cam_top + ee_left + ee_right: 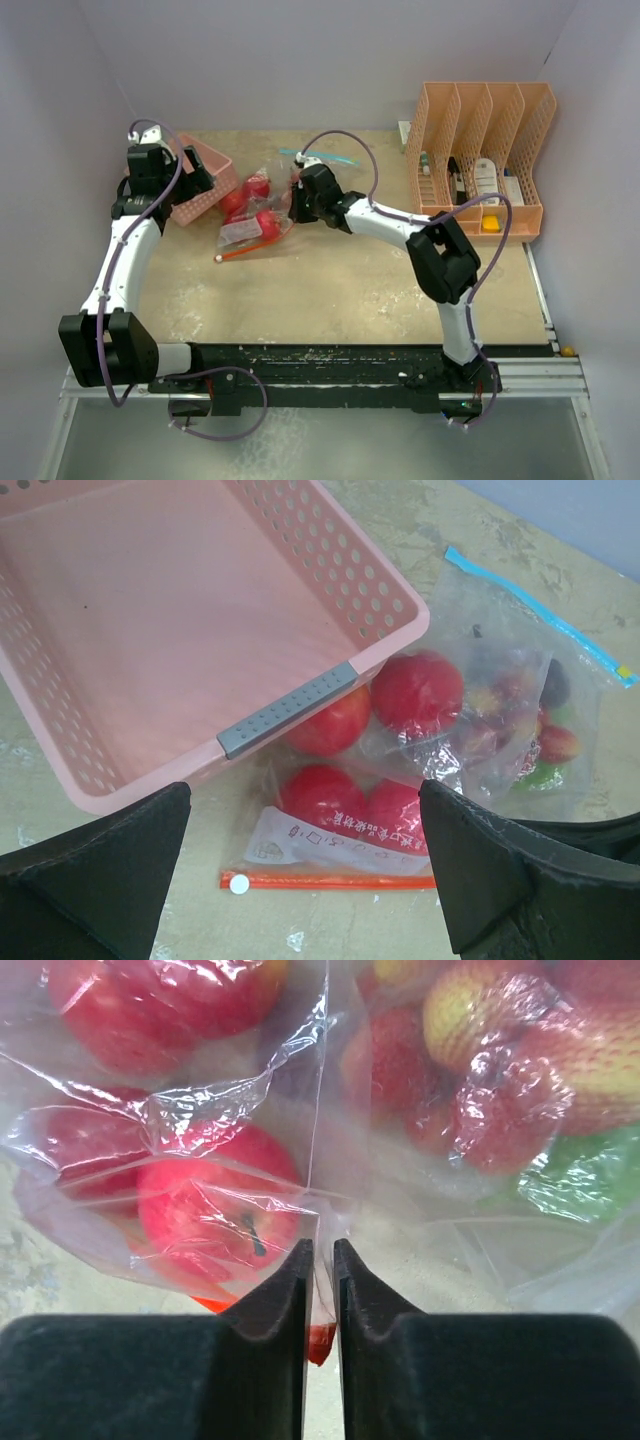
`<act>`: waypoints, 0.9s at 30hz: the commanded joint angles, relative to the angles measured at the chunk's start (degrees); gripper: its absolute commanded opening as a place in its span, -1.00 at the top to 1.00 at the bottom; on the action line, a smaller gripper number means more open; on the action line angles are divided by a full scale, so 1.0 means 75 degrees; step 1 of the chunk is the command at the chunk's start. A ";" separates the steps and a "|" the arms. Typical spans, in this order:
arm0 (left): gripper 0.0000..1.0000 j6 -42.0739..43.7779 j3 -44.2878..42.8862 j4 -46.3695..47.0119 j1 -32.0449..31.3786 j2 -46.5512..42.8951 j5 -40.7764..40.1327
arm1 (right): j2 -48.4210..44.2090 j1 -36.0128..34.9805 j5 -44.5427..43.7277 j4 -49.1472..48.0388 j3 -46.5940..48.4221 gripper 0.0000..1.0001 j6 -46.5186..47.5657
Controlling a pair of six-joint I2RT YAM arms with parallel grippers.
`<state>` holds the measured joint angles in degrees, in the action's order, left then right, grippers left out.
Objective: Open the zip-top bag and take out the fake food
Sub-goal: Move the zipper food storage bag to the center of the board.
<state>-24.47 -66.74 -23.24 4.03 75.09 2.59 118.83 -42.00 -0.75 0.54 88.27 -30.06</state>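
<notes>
At the far left, our left arm reaches forward along the table's edge. The left gripper (pixel 305 798) hangs above the near corner of the pink basket (pixel 120 620), fingers spread wide and holding nothing.

Just right of the basket lie two clear bags. The red-zip bag (pixel 330 855) holds red apples (pixel 322 792), and beyond it the blue-zip bag (pixel 520 710) holds strawberries and green and dark pieces. All the fruit we can see sits under plastic, and both zip strips look flat and closed. We judge the task barely begun, with opening and emptying still ahead.

Further right, our right arm bends at a raised elbow and reaches left across the table, its wrist low at the bags' right edge. The right gripper (pixel 320 1250) is clenched on a thin fold of film that seems to belong to the red-zip bag, though we cannot be sure.

At the far right stands a peach file rack (pixel 480 120), well apart.
</notes>
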 commanded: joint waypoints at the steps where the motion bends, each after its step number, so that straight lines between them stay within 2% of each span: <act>1: -0.99 -0.0078 -0.0338 0.0264 -0.0087 -0.0038 0.0040 | -0.1104 -0.0037 -0.0425 -0.0366 -0.0111 0.85 -0.0199; 3: -0.99 -0.0145 -0.0373 0.0372 -0.0131 0.0070 0.0061 | -0.1535 -0.0019 -0.0748 -0.0246 -0.0338 1.00 -0.0278; 8: -0.99 -0.0189 -0.0664 0.0550 -0.0290 0.0495 0.0020 | -0.2716 0.0135 -0.1473 0.0029 -0.0967 1.00 -0.0177; 18: -0.98 -0.0411 -0.0913 0.0822 -0.0910 0.1326 -0.0489 | -0.4830 0.1212 -0.1541 0.0363 -0.2089 1.00 0.0008; 27: -0.99 -0.0572 -0.1689 0.0900 -0.1700 0.2840 -0.1827 | -0.5588 0.1510 -0.1786 0.0797 -0.2551 1.00 0.0208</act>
<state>-27.49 -74.91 -19.00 -7.53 92.66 -4.78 79.77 -30.35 -12.64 6.26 70.91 -29.39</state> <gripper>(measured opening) 0.993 0.005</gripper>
